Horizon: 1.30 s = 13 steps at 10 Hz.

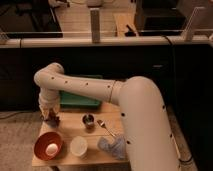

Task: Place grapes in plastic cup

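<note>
My gripper (49,115) hangs at the back left corner of the small wooden table (70,131), pointing down. The dark grapes (54,121) show as a small dark lump right under it, partly hidden by it. I cannot tell whether the gripper touches them. The pale plastic cup (78,146) stands upright near the table's front edge, in front and to the right of the gripper, between the orange bowl and the blue cloth.
An orange bowl (42,148) with a white egg (51,148) sits front left. A small metal cup (88,121) and a spoon (105,128) are mid-table. A blue cloth lump (113,147) lies front right. A green tray (80,100) lies on the back of the table.
</note>
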Each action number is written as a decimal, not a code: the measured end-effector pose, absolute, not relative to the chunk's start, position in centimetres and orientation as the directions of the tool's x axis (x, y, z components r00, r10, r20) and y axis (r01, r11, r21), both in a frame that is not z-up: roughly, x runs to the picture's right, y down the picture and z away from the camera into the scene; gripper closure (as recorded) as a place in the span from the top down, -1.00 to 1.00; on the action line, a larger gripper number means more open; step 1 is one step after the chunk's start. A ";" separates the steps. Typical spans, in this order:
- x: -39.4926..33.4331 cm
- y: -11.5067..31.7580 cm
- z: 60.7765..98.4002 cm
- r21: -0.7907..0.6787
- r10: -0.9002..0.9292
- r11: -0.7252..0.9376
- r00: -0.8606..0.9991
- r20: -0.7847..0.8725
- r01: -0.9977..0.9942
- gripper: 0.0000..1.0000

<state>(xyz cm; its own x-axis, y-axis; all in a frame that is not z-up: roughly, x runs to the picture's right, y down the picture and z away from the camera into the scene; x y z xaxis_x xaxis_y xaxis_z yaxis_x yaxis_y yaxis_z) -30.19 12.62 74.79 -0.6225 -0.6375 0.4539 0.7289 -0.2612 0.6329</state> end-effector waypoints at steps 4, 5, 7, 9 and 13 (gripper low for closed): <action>-29.7 12.0 74.5 0.669 -0.667 -0.188 -0.593 0.451 0.719 0.60; -29.5 11.9 74.4 0.674 -0.674 -0.173 -0.585 0.450 0.718 0.60; -29.7 12.0 74.3 0.676 -0.673 -0.174 -0.588 0.449 0.716 0.60; -29.5 11.9 74.4 0.675 -0.674 -0.173 -0.585 0.450 0.718 0.60; -29.7 12.1 74.3 0.677 -0.672 -0.174 -0.589 0.449 0.715 0.60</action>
